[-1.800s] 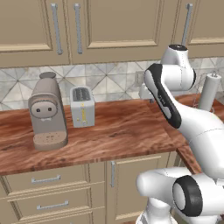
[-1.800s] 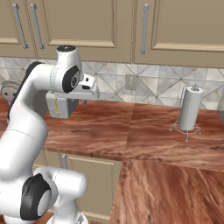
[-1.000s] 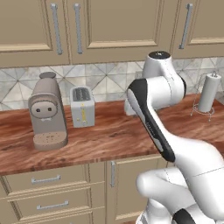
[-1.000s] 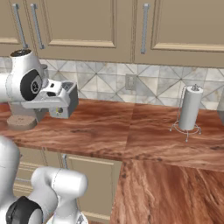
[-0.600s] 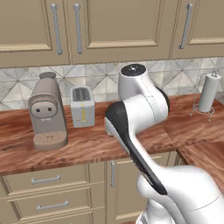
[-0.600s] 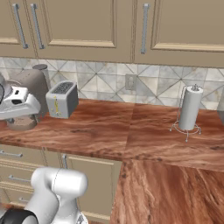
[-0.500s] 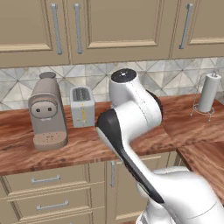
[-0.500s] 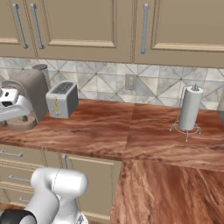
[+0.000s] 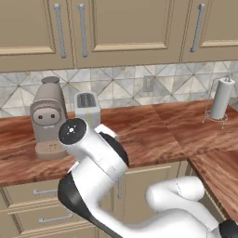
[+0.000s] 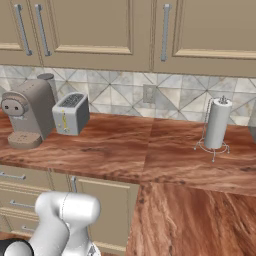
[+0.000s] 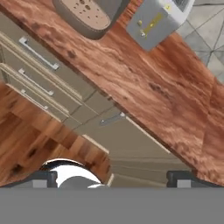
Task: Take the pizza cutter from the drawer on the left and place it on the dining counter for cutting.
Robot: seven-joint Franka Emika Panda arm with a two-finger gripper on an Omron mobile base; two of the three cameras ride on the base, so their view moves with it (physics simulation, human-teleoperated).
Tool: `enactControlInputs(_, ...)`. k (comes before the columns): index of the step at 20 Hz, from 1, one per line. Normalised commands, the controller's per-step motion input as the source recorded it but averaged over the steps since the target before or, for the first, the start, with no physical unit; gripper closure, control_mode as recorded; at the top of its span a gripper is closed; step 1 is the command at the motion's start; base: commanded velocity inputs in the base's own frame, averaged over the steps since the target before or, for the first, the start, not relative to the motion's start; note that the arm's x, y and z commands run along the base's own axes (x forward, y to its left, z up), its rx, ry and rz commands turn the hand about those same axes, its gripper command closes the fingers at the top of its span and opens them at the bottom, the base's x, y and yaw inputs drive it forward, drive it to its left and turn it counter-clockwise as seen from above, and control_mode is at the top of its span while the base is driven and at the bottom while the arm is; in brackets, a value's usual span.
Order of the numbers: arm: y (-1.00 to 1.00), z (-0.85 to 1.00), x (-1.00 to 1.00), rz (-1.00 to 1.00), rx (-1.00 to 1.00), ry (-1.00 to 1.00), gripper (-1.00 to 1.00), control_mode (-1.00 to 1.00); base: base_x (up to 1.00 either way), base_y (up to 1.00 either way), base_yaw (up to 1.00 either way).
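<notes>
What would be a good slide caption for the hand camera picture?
Open gripper looks down past the coffee machine and toaster on the wood-grain worktop at the shut top drawer.

The drawer [image 11: 38,54] sits shut just under the surface's front edge, topmost of its stack, beige, silver bar handle.

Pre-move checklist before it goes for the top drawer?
1. Hand open: ok, dark fingertips stand far apart.
2. Hand holding nothing: ok.
3. Wide beige top drawer with its short silver bar handle in sight: ok.
4. Drawer opened: not ok, its front sits flush.
5. Hand on the handle: not ok, well clear of it.
6. Reddish-brown-handled pizza cutter located: cannot tell, the drawer is shut.
</notes>
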Motion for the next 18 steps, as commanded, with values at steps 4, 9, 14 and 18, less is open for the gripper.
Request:
enactControlInputs(4, 0.68, -0.77, 0.01, 0.36, -0.17, -0.17, -1.0, -1.0, 0.0, 0.0, 0.0)
enactControlInputs(9, 0.49, -0.74, 0.27, 0.37, -0.13, -0.13, -1.0, -1.0, 0.0, 0.0, 0.0)
enactControlInputs(14, 0.59, -0.79, 0.31, 0.35, -0.17, -0.12, -1.0, -1.0, 0.0, 0.0, 0.0)
enactControlInputs(18, 0.42, -0.55, 0.14, 0.22, -0.16, -0.12, -1.0, -1.0, 0.0, 0.0, 0.0)
